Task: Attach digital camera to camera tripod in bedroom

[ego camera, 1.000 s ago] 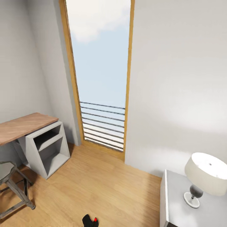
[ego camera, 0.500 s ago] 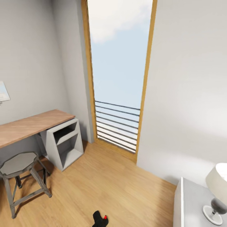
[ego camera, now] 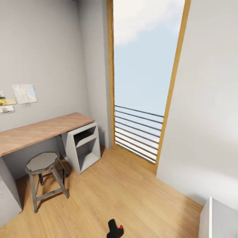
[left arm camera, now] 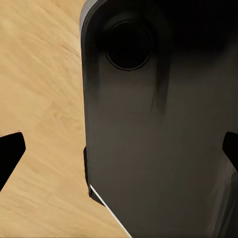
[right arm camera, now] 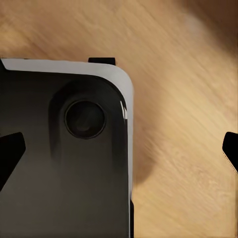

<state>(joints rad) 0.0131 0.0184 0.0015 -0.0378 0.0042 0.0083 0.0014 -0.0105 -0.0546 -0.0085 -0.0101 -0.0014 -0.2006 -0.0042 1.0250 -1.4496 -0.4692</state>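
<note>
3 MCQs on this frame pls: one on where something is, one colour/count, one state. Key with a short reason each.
1. Where is the stool?
A. under the window
B. in front of the desk, beside its open shelf unit
C. on the desk

2. What colour is the button on the digital camera?
A. red
B. green
C. white

3. How does the left end effector stand?
A. shut on the camera
B. shut on the stool
C. open, nothing between its fingers

Key:
1 B: the head view shows the stool on the wood floor by the desk, next to the grey shelf unit.
2 A: a small bright red dot sits on the black body at the bottom of the head view.
3 C: in the left wrist view the dark fingertips sit wide apart at the edges, gripping nothing.
</note>
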